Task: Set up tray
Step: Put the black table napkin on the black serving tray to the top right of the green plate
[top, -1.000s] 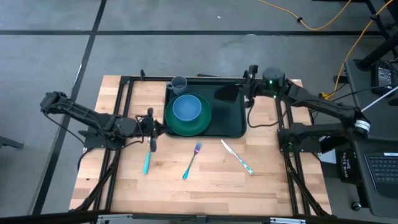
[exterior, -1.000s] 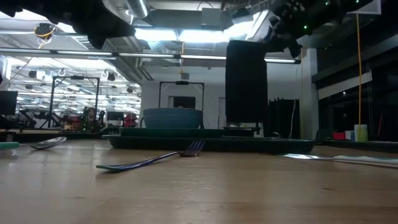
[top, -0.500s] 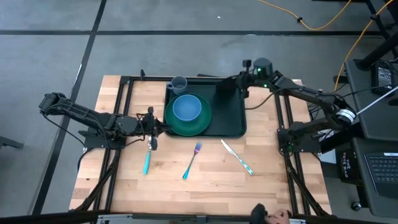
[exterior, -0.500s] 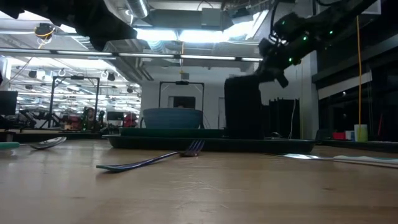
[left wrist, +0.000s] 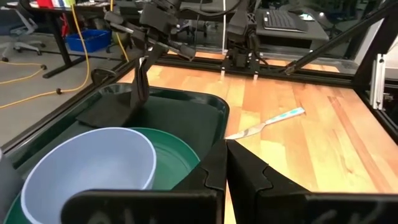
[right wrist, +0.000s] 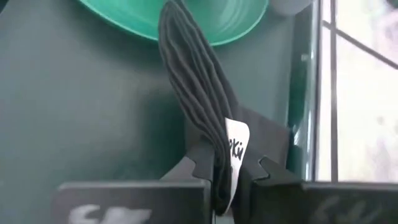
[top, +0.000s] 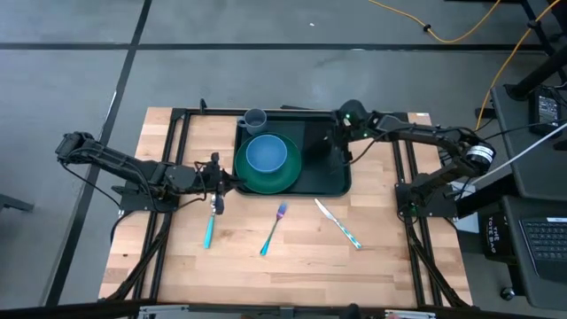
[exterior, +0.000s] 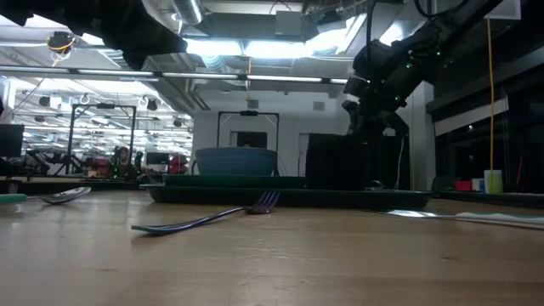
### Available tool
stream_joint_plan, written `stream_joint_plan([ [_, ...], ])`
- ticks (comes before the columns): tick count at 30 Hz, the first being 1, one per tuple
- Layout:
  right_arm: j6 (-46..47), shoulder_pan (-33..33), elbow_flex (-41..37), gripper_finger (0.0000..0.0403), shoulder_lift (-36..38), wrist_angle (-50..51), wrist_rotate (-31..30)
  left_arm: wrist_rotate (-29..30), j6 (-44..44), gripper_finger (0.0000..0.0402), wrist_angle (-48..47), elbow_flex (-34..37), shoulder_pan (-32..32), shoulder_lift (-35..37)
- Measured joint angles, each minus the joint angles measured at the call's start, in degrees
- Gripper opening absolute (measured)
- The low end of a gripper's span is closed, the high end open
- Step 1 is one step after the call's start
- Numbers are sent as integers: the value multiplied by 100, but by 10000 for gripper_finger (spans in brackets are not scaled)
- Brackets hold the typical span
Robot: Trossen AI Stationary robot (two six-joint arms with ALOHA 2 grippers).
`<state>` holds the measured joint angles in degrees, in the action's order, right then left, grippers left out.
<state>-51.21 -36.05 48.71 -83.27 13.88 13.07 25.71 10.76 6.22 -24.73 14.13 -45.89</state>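
Note:
The dark green tray (top: 330, 180) lies at the table's far middle. On its left half sits a round green plate (top: 282, 177) with a pale blue bowl (top: 265, 154) on it, and a grey cup (top: 255, 118) stands at the far left corner. My right gripper (top: 337, 144) hangs over the tray's right half, shut on a black ribbed cloth (left wrist: 113, 108). My left gripper (top: 221, 180) is shut beside the tray's left rim (left wrist: 217, 115). It is well above the rim and does not touch it. My right gripper pinches the black cloth between its two fingers at a bunched fold beside a white tag (right wrist: 237, 149). The fingers slant down from the table's right side. The cloth hangs from them in a narrow gathered strip (left wrist: 142, 84), and its lower part (left wrist: 102, 112) lies on the tray floor.
On the wood in front of the tray lie a teal-handled spoon (top: 210, 229), a fork (top: 273, 229) and a knife (top: 338, 223). Black frame rails (top: 182, 142) run along both sides of the table. Cables and equipment stand past the right edge.
My right gripper has come down and gone left over the tray's right half, tipping its fingers further down. The black cloth, which hung tall and upright, has sunk with it, and its lower part now rests on the tray.

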Motion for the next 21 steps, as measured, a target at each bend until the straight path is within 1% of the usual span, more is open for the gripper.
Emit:
stream_joint_plan([
  [8,223,189,-5,22,-3,558,-352,-30,0,2,0,0,0,0],
  [15,595,282,-305,22,-3,567,-307,-32,2,3,0,0,0,0],
  [21,883,413,-744,22,-3,300,-300,-30,0,2,0,0,0,0],
])
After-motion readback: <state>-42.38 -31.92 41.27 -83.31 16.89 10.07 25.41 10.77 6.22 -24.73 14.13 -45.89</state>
